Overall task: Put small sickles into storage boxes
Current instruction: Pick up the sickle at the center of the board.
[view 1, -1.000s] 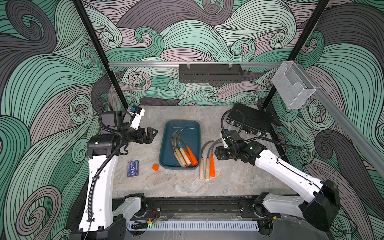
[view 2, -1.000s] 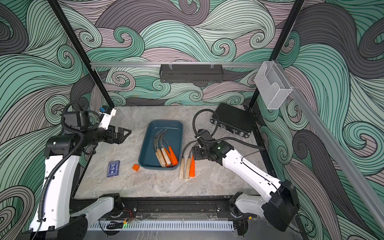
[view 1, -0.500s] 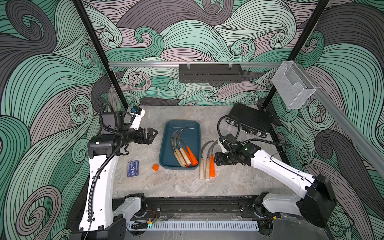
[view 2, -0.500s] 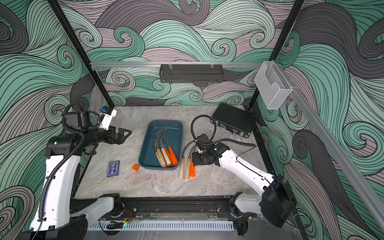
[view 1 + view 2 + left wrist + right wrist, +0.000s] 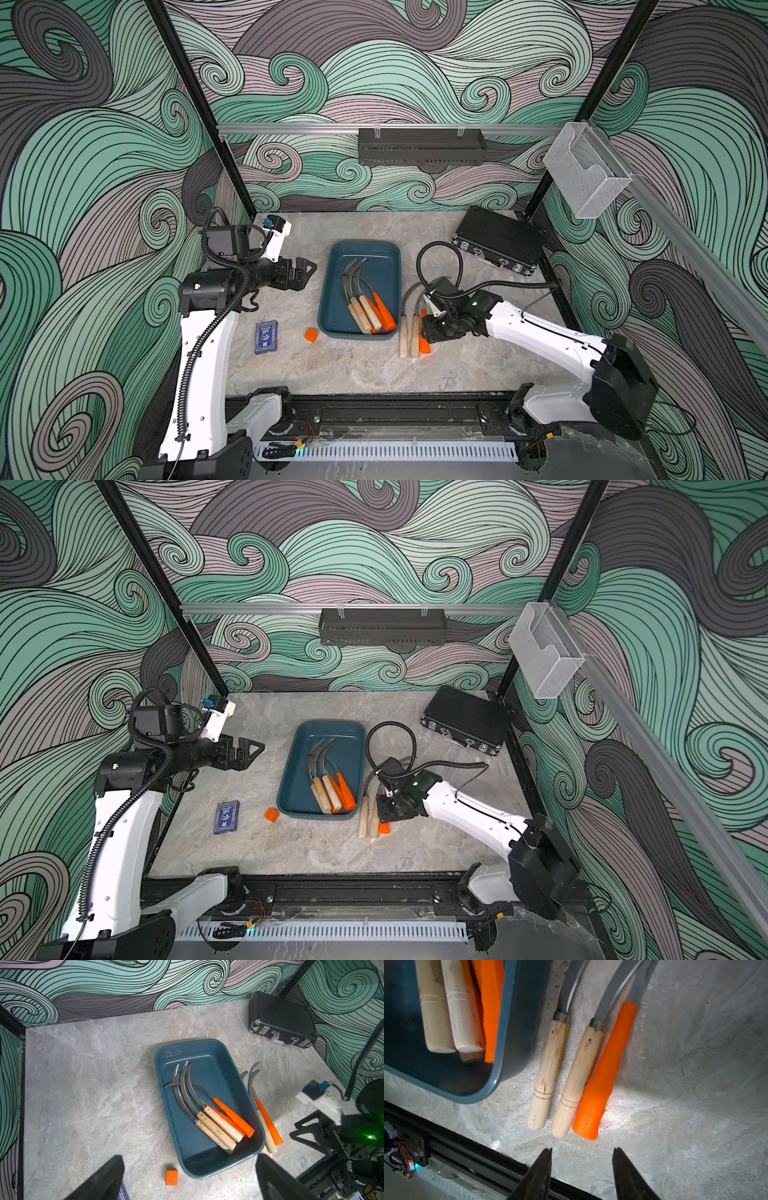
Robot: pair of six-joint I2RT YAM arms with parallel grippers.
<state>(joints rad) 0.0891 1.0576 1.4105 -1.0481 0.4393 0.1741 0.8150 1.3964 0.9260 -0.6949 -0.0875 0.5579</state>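
- Sickles on the table (image 5: 579, 1082), three of them, lie side by side just beside the right long wall of the tray: two have pale wooden handles, and the outer one has an orange handle. Their blades point to the far wall.
- The right hand (image 5: 582, 1150) hangs over the near ends of these handles. It is released, the fingers are apart, and nothing is between them.
- A small orange cube (image 5: 311, 335) and a dark blue card pack (image 5: 266, 337) lie on the table (image 5: 332, 374) left of the tray's near corner, apart from each other.
- The dark teal tray (image 5: 207, 1049) stands in the middle. The sickles in the tray (image 5: 207, 1113) are stacked with their handles toward its near right corner.
- The left hand (image 5: 306, 272) hovers left of the tray, with its fingers wide apart and empty.
- A black case (image 5: 498, 245) lies closed at the far right corner.
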